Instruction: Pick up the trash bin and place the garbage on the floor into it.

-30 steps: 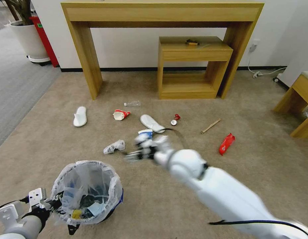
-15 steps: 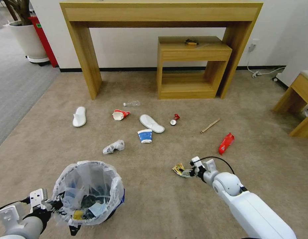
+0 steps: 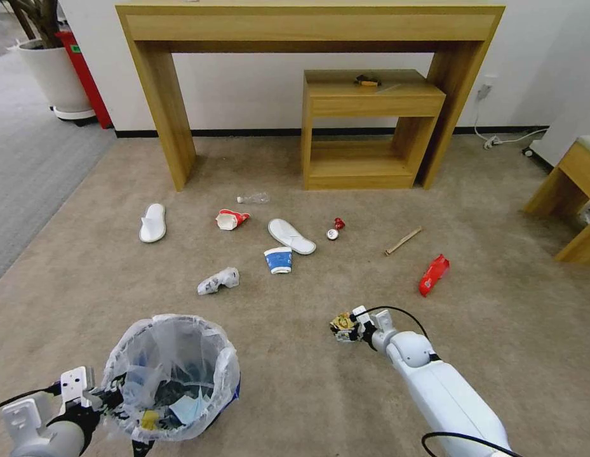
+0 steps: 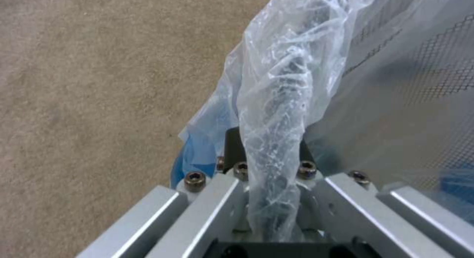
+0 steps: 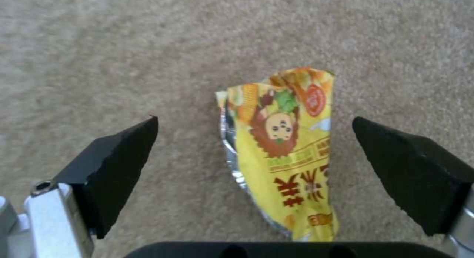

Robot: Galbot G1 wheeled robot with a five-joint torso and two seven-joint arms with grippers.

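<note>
While my right tool (image 5: 257, 158) hangs wide open over a yellow snack wrapper (image 5: 284, 154) on the floor (image 3: 498, 330), its two black fingers (image 5: 116, 169) stand either side of the packet with carpet showing between, touching nothing. In the head view that tool (image 3: 347, 328) sits at lower centre of the frame, right at the wrapper (image 3: 340, 322). The wrapper lies flat and crumpled, its long axis running straight away from the wrist, crosswise to the closing line — good for a pinch across its narrow width. My worry is how thin it is: if I close too high the fingers may meet above the foil and come up empty, and too low they may drag in the pile. At lower left, my left tool (image 3: 94, 401) is clamped on the rim of the trash bin (image 3: 174, 374), bag plastic bunched between its jaws — a tilt there could spill what is inside. More garbage lies mid-frame: a blue cup (image 3: 279, 259), beside a slipper (image 3: 291, 235) that is not garbage.
</note>
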